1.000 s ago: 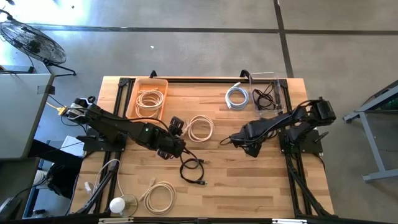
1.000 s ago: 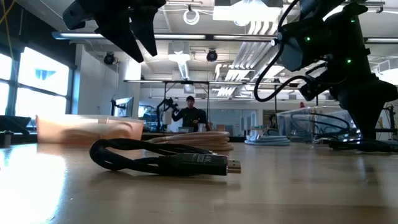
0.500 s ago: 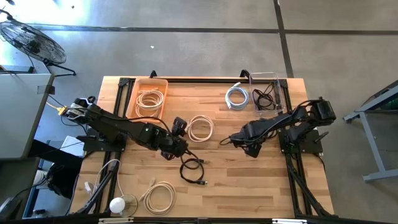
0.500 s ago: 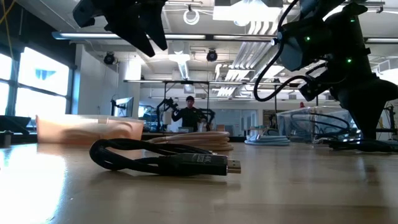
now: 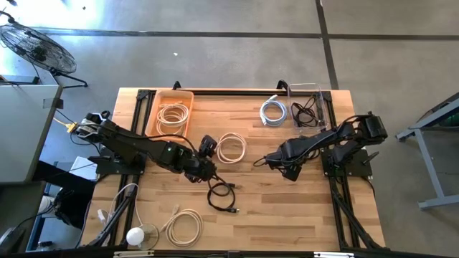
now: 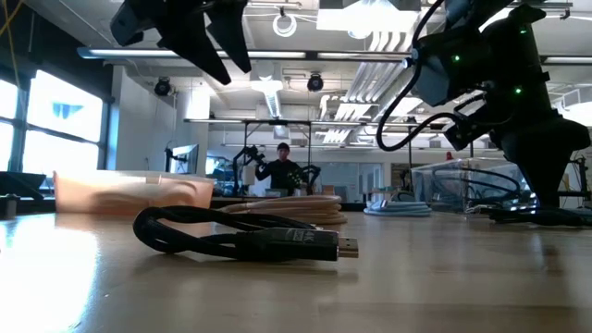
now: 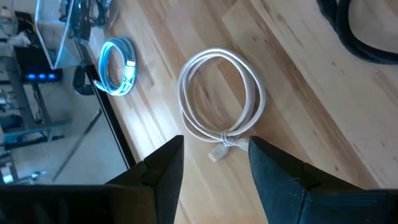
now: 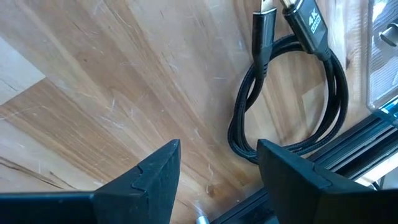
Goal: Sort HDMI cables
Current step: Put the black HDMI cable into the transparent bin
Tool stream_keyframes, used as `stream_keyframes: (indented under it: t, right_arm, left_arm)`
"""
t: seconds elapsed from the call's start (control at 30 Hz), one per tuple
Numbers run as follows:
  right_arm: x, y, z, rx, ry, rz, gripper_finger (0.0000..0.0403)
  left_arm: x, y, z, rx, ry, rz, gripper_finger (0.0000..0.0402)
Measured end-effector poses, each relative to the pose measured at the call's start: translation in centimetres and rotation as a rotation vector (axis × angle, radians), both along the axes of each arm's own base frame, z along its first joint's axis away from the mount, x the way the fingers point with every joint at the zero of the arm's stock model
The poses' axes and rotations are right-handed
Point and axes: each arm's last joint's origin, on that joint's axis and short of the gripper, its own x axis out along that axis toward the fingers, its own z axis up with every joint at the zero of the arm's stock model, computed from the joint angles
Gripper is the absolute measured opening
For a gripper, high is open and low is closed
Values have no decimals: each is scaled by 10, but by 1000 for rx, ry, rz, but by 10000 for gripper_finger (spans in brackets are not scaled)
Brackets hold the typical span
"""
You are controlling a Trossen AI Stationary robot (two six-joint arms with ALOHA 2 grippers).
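Note:
My left gripper is open and hangs above the table, just left of a cream coiled cable. In the left wrist view the cream coil lies flat just ahead of the fingertips. A black HDMI cable lies flat nearer the table's near edge, and it fills the low view's foreground. My right gripper is open, right of centre, touching nothing. Its wrist view shows a black coiled cable with plug ends. Another cream coil lies by the near edge.
An orange tray at far left holds cream coils. A clear box at far right holds black cables, with a light blue coil beside it on the table. A white round object sits at the near left corner. A person stands far off in the room.
My left gripper has shifted a little toward the table's right, closer to the cream coil, staying open and above the table. The cables have not moved.

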Motion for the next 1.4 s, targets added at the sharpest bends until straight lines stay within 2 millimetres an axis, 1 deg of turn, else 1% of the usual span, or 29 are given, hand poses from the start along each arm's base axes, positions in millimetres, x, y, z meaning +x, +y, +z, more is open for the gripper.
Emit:
stream_keyframes:
  t: [0.33,0.47,0.6,0.7,0.8,1.0,1.3,1.4]
  right_arm:
    - [-2,0,-2,2,8,6,204]
    - [-12,-1,-14,11,34,-6,204]
    - [-27,-3,-28,10,88,-4,204]
    - [-34,-4,-35,-5,108,4,204]
    - [-36,-4,-37,4,96,24,204]
    - [-31,-4,-41,46,52,91,204]
    - [-30,-12,-41,68,49,60,203]
    - [-30,-13,-41,72,48,68,190]
  left_arm:
    - [4,-1,3,9,-43,-17,174]
    - [4,-1,3,7,-45,-14,174]
    - [5,-1,3,23,-44,-37,174]
    - [6,-2,4,29,-54,-51,174]
    - [8,-2,6,21,-77,-50,174]
    - [9,-3,6,18,-92,-53,174]
    - [9,-3,6,13,-93,-52,174]
    - [9,-3,6,10,-93,-52,174]
